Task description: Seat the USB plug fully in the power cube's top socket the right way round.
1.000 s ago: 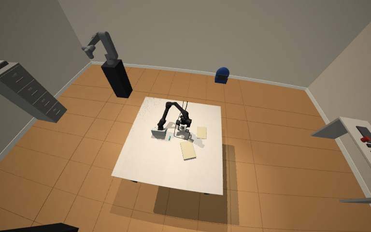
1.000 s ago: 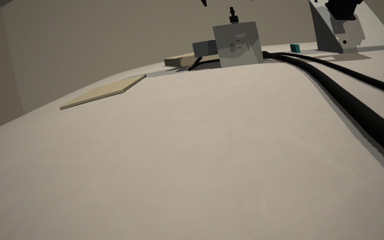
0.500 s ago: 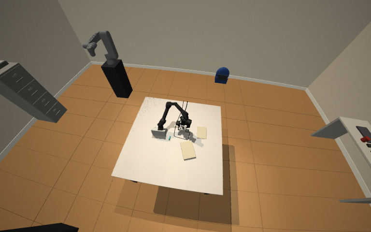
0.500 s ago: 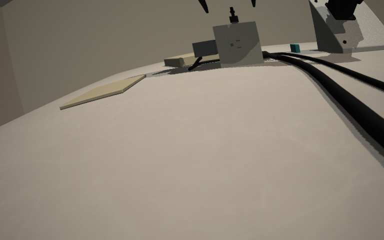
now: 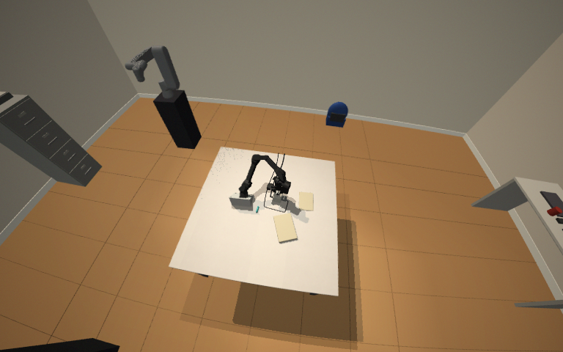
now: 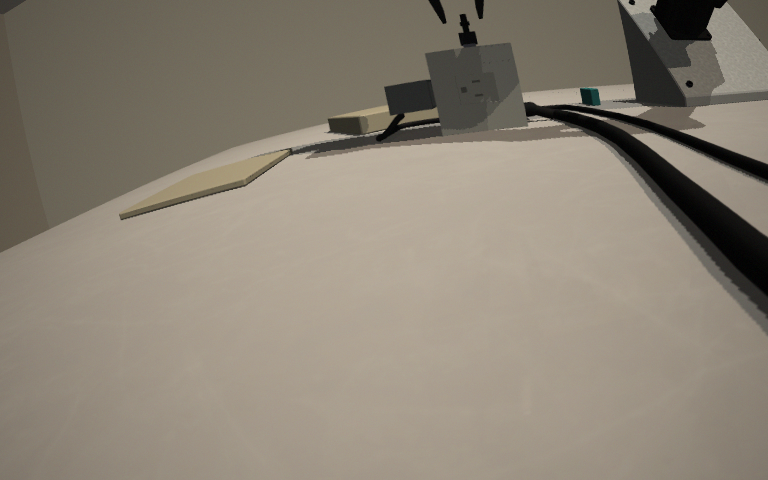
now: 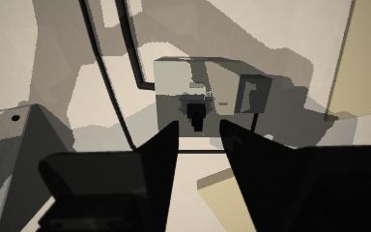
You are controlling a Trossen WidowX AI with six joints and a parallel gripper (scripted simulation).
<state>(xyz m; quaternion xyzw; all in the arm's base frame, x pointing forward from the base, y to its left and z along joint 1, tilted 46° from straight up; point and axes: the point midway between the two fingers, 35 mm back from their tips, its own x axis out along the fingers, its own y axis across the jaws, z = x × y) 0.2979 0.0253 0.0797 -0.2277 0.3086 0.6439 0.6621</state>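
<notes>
Black, small and stubby, the USB plug [image 6: 465, 29] stands upright in the grey power cube's [image 6: 475, 87] top; above it, the dark pincer [image 6: 458, 10] hangs partly apart, empty

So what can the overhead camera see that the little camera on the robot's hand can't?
Only the top view shows the room: the whole table, a grey arm on a black pedestal, a filing cabinet and a blue object by the wall. Only the wrist view shows the USB plug close up between the narrowed fingers. Both show the power cube and cables.
</notes>
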